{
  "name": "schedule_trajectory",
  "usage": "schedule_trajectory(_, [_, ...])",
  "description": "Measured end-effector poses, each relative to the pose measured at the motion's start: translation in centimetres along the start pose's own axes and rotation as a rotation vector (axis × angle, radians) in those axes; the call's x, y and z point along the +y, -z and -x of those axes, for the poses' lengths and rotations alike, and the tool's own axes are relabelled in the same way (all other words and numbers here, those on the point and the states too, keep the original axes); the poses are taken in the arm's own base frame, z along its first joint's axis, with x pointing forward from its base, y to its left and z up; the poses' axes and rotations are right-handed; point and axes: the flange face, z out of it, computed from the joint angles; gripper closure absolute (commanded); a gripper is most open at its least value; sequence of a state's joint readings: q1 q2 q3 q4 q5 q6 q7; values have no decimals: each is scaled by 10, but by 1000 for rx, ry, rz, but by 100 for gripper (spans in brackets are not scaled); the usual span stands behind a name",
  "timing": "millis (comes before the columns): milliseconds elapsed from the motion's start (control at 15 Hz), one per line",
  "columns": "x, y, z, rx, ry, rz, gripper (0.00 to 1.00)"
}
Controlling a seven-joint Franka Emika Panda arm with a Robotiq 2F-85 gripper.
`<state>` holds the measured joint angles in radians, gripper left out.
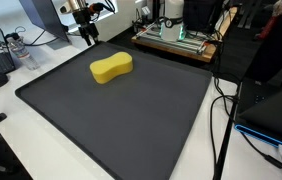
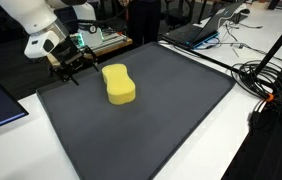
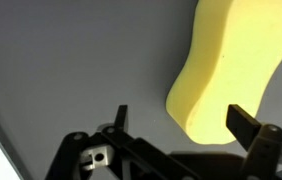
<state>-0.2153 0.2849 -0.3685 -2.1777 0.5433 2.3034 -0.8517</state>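
white table (image 1: 36,150) carried a big dark mat (image 1: 121,120) that took up most of it in both exterior views. loose cables (image 2: 266,85) lay off one edge of the mat, close beside it. yellow sponge (image 1: 111,68) lay flat on the mat toward one end, peanut-shaped with a narrow waist, nothing touching it. gripper (image 1: 87,38) hung over the mat's corner near the sponge but apart from it, jaws spread wide and empty. in the wrist view the sponge (image 3: 231,70) was ahead and off to one side of the gripper (image 3: 176,115), not between the fingers. handling guess: it looked like foam, so light, soft, squashes under a pinch, grippy rather than slick, not fragile. best hold looked like the waist, jaws across the narrow width, low on the side walls, closing well in since foam gives.
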Motion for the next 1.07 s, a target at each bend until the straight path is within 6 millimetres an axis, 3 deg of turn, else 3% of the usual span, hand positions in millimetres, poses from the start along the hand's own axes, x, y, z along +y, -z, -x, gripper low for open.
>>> schedule_trajectory(267, [18, -1, -40, 12, 30, 21, 0])
schedule_trajectory(467, [16, 8, -70, 17, 52, 53, 0])
schedule_trajectory(733, [-10, 26, -103, -33, 83, 58, 0])
schedule_trajectory(1067, [-63, 45, -133, -142, 94, 84, 0])
